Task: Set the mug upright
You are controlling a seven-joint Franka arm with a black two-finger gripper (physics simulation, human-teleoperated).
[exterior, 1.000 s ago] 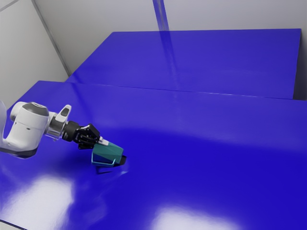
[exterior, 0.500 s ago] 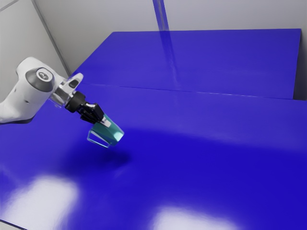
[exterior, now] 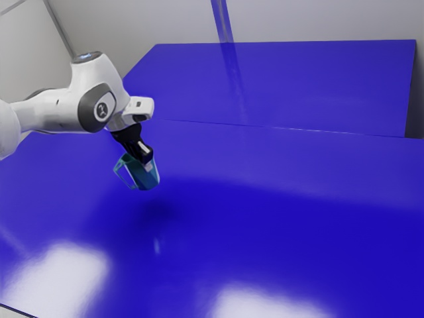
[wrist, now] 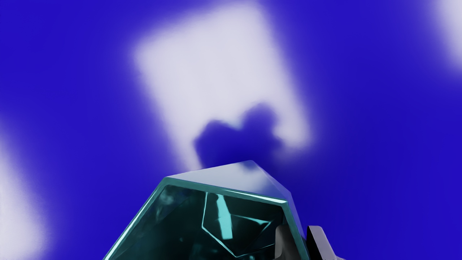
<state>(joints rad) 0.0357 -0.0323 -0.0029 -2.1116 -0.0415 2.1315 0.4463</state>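
In the exterior view my gripper [exterior: 147, 159] points steeply down, shut on the wall of the teal, glassy mug [exterior: 147, 177]. The mug hangs above the table, a little tilted, its angular handle toward the exterior view's left. In the wrist view the open mouth of the mug [wrist: 187, 220] faces the camera, and its wall runs between the two fingertips of my gripper [wrist: 302, 240], one inside the mug and one outside.
The glossy blue table [exterior: 285, 225] lies below, with bright reflections and a dark shadow under the mug. Behind it is another blue surface [exterior: 298, 86], in front of a grey wall [exterior: 318, 20].
My hand has lifted the mug off the table and swung from nearly level to steeply downward. The mug has turned with it, from lying tilted to closer to upright.
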